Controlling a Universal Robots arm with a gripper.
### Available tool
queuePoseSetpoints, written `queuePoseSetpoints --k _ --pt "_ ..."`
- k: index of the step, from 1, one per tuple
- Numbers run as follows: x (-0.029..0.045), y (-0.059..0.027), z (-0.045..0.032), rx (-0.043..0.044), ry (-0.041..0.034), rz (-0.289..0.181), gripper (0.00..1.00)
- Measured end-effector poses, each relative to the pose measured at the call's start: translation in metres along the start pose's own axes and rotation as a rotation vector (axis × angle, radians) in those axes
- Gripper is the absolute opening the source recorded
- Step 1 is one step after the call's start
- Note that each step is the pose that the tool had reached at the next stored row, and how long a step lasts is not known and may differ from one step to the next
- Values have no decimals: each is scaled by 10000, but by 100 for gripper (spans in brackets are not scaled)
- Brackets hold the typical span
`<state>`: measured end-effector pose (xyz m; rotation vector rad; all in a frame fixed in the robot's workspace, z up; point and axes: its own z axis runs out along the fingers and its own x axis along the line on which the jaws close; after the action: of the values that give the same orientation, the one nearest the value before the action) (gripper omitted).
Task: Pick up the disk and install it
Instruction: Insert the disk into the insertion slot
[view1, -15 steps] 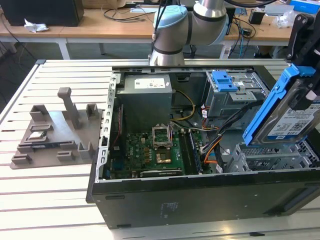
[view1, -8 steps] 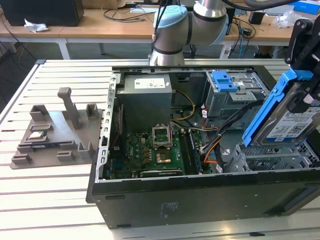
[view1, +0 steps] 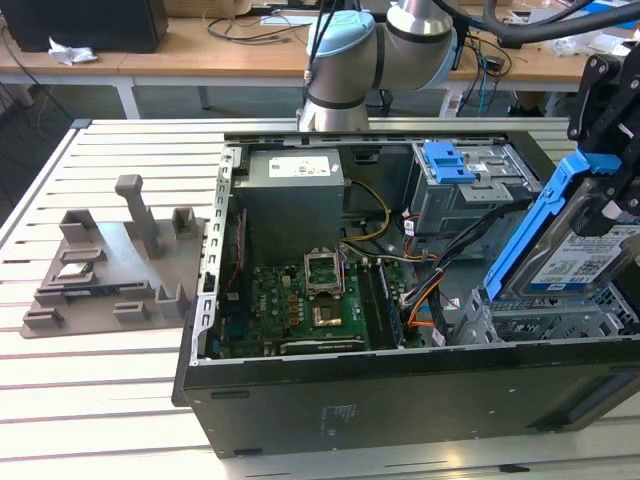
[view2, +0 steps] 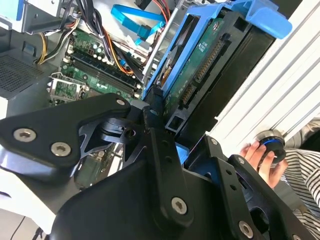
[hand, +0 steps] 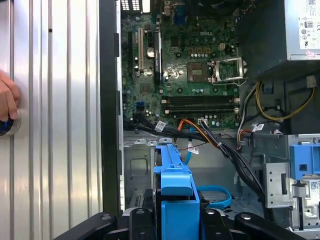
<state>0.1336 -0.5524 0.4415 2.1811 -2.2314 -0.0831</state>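
My gripper (view1: 608, 185) is shut on the disk (view1: 572, 258), a silver drive with a blue-and-white label in a blue caddy (view1: 530, 225). I hold it tilted steeply on edge above the metal drive cage (view1: 540, 315) at the front corner of the open computer case (view1: 400, 400), on the exterior view's right. In the second wrist view my black fingers (view2: 155, 125) clamp the disk (view2: 200, 65) by its edges. In the first wrist view the caddy's blue end (hand: 175, 185) sticks out between my fingers, over the case floor.
Inside the case are a grey power-supply box (view1: 293, 190), the green motherboard (view1: 310, 300), loose cables (view1: 425, 290) and a blue plastic latch on the upper bay. A grey fixture (view1: 110, 265) lies on the slatted table. A person's hand (view2: 260, 152) rests on the table beside the case.
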Motion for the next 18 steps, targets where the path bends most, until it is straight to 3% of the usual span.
queuePoseSetpoints --k 10,18 --pt "-25 -15 87 0 18 1 37" --pt "-19 -26 277 -1 19 2 37"
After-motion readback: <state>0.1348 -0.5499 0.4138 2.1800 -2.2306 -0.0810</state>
